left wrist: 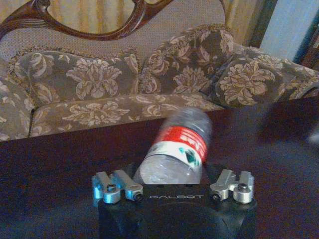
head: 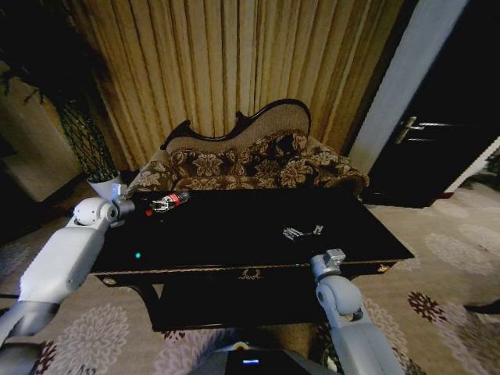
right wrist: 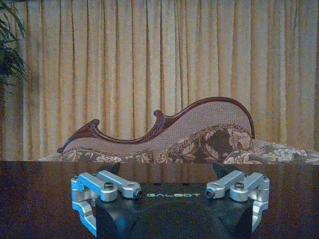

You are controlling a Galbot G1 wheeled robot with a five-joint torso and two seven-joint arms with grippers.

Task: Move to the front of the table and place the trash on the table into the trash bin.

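Our left claw (left wrist: 174,191) is spread wide with the plastic bottle (left wrist: 175,149) lying on the table (left wrist: 60,164) right between its fingers. We should clamp at the red label, squarely, since a round bottle may roll. Our right claw (right wrist: 172,191) waits released at the near table edge

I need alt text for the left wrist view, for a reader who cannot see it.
The left gripper is open around a clear plastic bottle with a red label lying on the glossy black table. A carved sofa with floral cushions stands behind the table.
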